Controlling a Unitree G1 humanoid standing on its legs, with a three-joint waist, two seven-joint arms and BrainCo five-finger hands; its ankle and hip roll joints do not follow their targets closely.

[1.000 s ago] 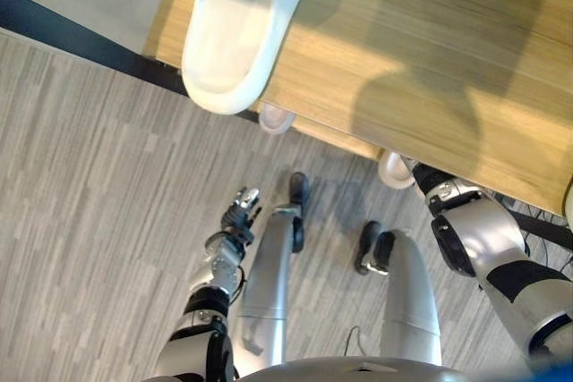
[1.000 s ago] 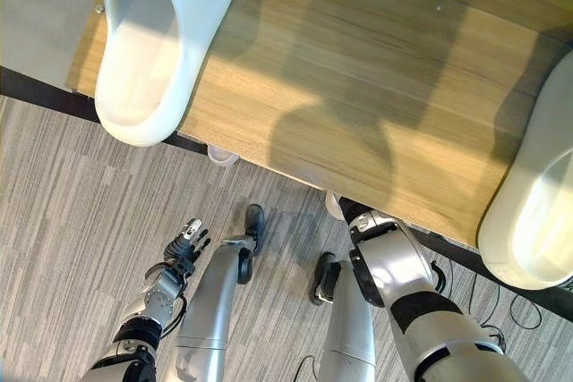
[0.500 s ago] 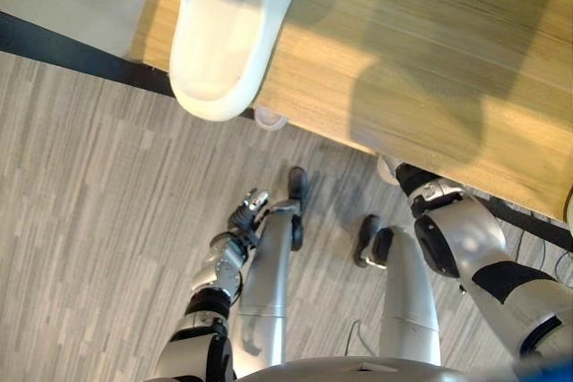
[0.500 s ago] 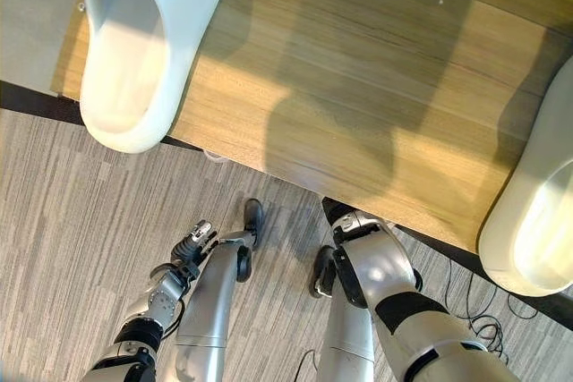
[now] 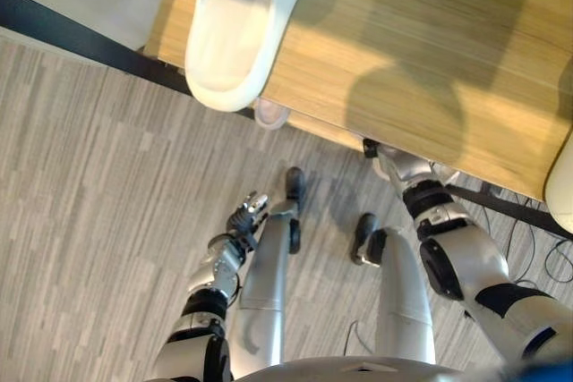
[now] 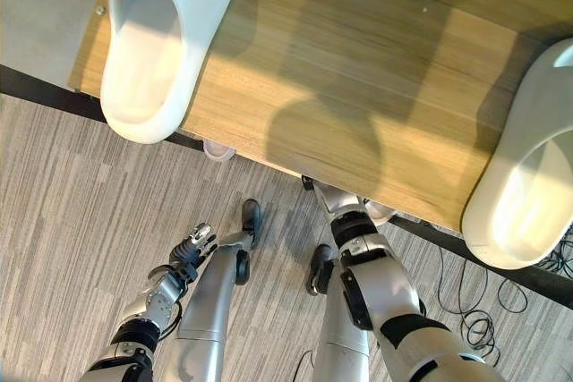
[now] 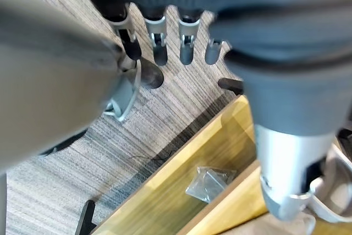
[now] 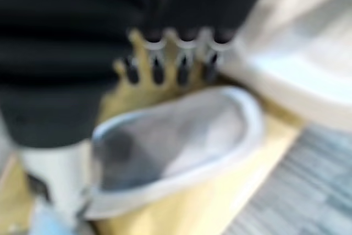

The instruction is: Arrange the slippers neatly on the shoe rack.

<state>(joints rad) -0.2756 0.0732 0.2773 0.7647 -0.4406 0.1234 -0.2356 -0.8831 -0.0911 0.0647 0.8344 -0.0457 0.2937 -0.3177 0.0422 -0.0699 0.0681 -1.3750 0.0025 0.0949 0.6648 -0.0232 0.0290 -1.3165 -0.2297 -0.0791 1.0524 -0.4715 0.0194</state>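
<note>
Grey wood-grain plank flooring [image 5: 89, 185] spreads below a light oak-coloured wooden shoe rack [image 6: 358, 69], whose top board is bordered by a dark frame bar [image 5: 72, 33] along its near edge. On that top board, well apart from the left hand [image 5: 243, 216] and farther out, a pale white moulded slipper [image 6: 157, 42] lies with its heel overhanging the edge. A second pale white slipper [image 6: 519, 194] lies at the other end of the board, beyond the right arm. The left hand hangs low over the floor, fingers [image 7: 157, 39] straight and relaxed, gripping nothing; its wrist view looks past them to a lower oak shelf [image 7: 165, 196] carrying a small clear plastic packet [image 7: 209, 182]. The right hand [image 8: 170, 61] reaches in under the top board; in its blurred wrist view its fingers extend straight, just above a grey-lined white slipper [image 8: 170, 141] lying on the lower shelf, and whether they touch it cannot be told.
</note>
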